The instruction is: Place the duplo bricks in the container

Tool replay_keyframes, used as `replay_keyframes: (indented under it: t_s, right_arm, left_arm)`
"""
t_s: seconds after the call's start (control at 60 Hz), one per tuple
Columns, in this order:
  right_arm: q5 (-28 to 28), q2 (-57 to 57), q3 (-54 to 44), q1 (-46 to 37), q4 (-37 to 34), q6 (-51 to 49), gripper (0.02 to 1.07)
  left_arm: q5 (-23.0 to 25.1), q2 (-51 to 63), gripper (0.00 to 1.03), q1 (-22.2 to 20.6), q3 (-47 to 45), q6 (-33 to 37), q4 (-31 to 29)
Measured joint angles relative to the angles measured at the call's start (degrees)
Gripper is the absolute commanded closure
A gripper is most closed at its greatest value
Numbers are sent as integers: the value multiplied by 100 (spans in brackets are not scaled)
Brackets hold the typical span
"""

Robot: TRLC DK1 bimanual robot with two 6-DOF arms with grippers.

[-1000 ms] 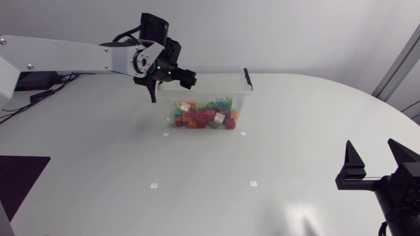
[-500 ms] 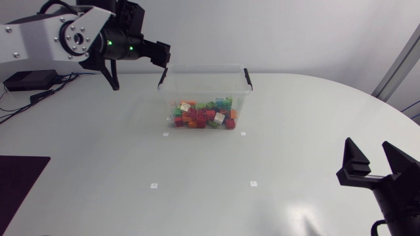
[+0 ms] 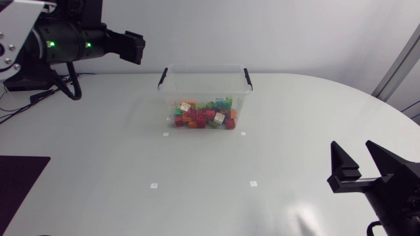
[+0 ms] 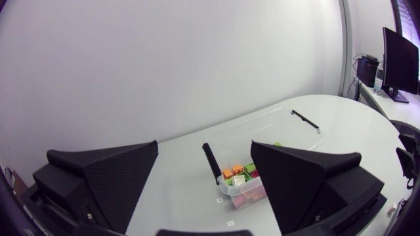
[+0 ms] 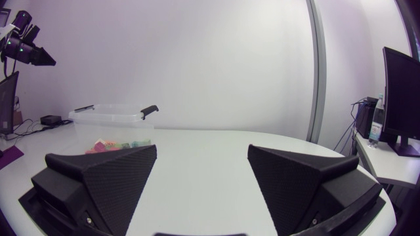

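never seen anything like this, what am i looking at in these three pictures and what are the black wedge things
You are looking at two robot arms working at a white table. One picture comes from a fixed camera above the table. The other two come from a camera on each arm's wrist, so the black wedges at their lower edge are that arm's own two fingers. The left gripper is up at the far left and the right gripper is at the near right. Both are open and hold nothing. A clear container stands on the table with coloured duplo bricks inside it.
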Motion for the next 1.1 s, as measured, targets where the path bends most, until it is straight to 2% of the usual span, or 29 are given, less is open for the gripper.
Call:
replay_keyframes:
  t_s: [0.45, 0.583, 1.1]
  right_arm:
    - [-101, 0, 0, 157, -37, -92, 7]
    - [-101, 0, 0, 157, -39, -94, 7]
    - [-101, 0, 0, 157, -52, -92, 7]
  left_arm:
    - [-42, -1963, 5, 232, -997, 0, -380]
    - [-55, -2597, 5, 417, -1408, 0, -490]
    - [-216, -5069, 5, 719, -3158, 179, -802]
